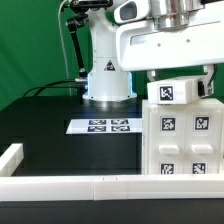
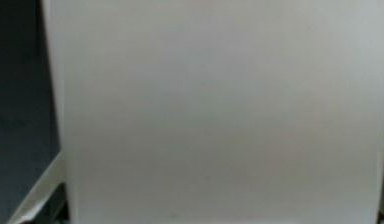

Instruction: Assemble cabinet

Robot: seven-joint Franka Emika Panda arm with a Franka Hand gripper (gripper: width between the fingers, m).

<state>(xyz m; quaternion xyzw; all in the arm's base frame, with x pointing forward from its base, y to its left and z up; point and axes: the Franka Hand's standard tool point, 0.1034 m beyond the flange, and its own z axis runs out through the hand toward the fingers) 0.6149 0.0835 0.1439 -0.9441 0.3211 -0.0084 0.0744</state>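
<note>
The cabinet is a tall white box with several square tags on its front. It stands upright at the exterior view's right, just behind the front rail. A separate white block on top of it carries one tag. My gripper comes down from above, with its fingers on either side of that upper block and closed against it. In the wrist view a plain white face of the held block fills nearly the whole picture. A dark sliver of the table shows at its edge.
The marker board lies flat on the black table in front of the arm's white base. A low white rail runs along the front, with a short return at the exterior view's left. A green backdrop stands behind.
</note>
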